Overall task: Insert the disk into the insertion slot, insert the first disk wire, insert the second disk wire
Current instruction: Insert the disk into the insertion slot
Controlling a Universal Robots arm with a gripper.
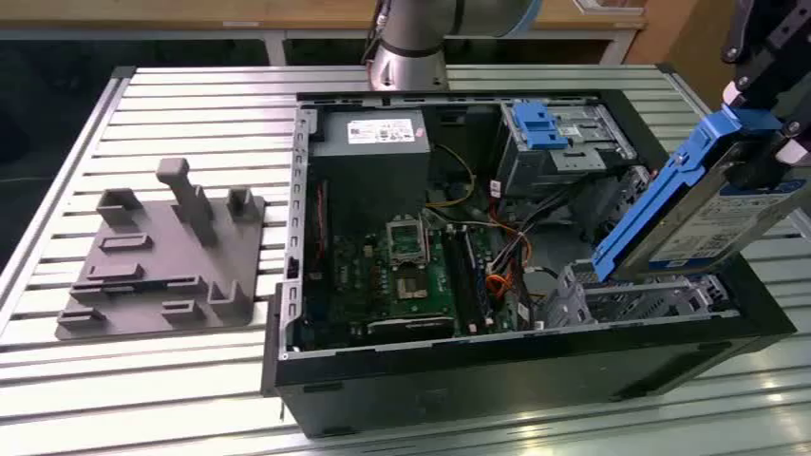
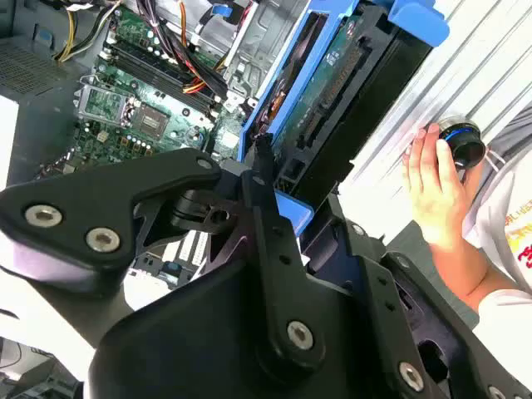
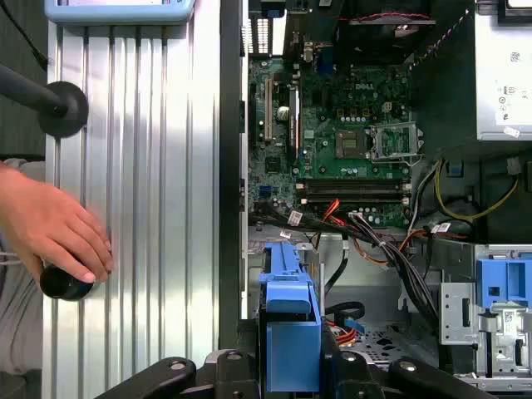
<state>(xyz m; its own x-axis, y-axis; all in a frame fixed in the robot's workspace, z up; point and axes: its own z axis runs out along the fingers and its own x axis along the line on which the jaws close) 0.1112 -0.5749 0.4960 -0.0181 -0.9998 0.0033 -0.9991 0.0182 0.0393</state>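
Observation:
The disk (image 1: 709, 204), a flat drive with a white label in a bright blue caddy, hangs steeply tilted over the right end of the open computer case. My gripper (image 1: 764, 142) is shut on its upper end. Its lower end reaches down to the insertion slot (image 1: 652, 296), a low silver perforated cage at the case's near right corner; I cannot tell whether the two touch. In both wrist views the blue caddy (image 2: 332, 79) (image 3: 291, 320) juts out from between my black fingers (image 2: 266, 208). Loose orange and black wires (image 1: 507, 255) lie beside the cage.
A taller silver cage with a blue latch (image 1: 542, 125) stands at the case's far right. The motherboard (image 1: 408, 277) and power supply (image 1: 374, 142) fill the left part. A grey fixture plate (image 1: 165, 256) lies on the slatted table. A person's hand (image 3: 58, 237) rests beside the case.

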